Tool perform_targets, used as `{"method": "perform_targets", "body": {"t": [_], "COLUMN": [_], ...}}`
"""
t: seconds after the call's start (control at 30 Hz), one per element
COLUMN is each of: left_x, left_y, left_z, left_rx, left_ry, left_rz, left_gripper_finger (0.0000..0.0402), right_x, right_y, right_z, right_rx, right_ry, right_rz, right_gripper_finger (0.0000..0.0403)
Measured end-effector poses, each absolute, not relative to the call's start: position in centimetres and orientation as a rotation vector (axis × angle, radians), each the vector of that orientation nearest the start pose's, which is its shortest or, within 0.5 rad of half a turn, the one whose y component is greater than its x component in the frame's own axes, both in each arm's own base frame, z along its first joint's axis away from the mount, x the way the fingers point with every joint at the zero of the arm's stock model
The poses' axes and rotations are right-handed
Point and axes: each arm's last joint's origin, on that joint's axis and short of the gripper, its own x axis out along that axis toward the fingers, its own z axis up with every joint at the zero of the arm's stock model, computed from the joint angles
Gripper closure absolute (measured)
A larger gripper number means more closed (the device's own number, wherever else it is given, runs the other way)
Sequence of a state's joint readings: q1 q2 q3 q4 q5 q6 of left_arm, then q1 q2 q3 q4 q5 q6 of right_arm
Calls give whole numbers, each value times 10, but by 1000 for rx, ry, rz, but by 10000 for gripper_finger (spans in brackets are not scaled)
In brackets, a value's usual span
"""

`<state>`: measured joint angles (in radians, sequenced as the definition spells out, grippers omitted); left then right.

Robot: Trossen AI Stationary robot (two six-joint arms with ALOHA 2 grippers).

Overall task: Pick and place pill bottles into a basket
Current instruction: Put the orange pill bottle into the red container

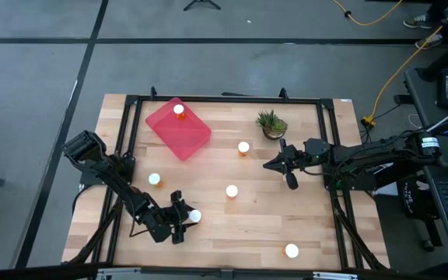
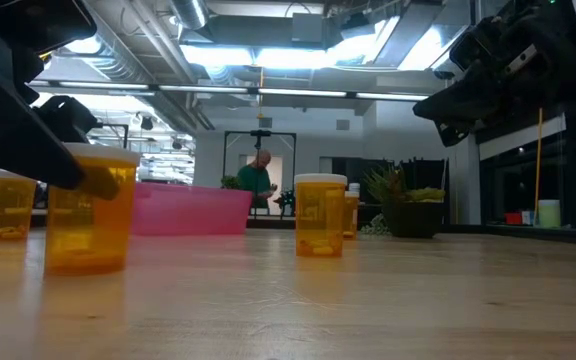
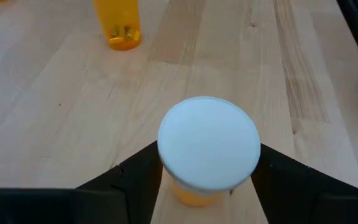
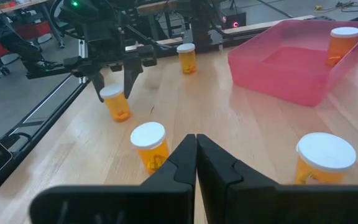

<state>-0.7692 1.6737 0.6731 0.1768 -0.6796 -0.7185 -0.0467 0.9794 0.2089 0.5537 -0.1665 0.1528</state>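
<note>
The red-pink basket [image 1: 179, 131] lies at the table's far left with one orange white-capped pill bottle [image 1: 179, 110] standing in it. Several more bottles stand on the table, among them two [image 1: 243, 148] [image 1: 232, 190] near the middle. My left gripper [image 1: 187, 219] is open near the front left. Its fingers stand on either side of a bottle [image 3: 209, 151] that stands upright on the table [image 2: 90, 215]. My right gripper [image 4: 196, 142] is shut and empty, raised above the table right of the middle [image 1: 271, 165]. My left gripper's two fingers [image 3: 135, 183] stand level on either side of the bottle's body, below its white cap [image 3: 209, 151]. The cap hides the place, so I cannot tell whether they touch it. The bottle stands upright on the table.
A small potted plant [image 1: 271, 123] stands at the far right, close to my right gripper. One bottle [image 1: 154, 180] stands at the left and one [image 1: 292, 250] near the front edge. A black frame [image 1: 232, 99] borders the table. A person stands far off in the room [image 2: 258, 178].
</note>
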Motion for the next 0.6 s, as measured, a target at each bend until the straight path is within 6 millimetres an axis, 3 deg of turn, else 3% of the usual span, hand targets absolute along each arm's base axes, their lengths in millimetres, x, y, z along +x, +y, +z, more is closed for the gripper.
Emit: {"method": "perform_targets", "body": {"t": [0.17,0.6], "left_x": [222,223], "left_y": [-189,-189], "left_z": [126,134], "left_rx": [-149,-131], "left_ry": [600,578], "left_rz": [136,127], "left_gripper_finger": [199,197], "right_x": [184,184], "right_y": [-4,-4], "right_z": [174,174], "right_rx": [175,176], "right_ry": [227,231], "right_rz": [102,102], "right_gripper_finger": [387,387]}}
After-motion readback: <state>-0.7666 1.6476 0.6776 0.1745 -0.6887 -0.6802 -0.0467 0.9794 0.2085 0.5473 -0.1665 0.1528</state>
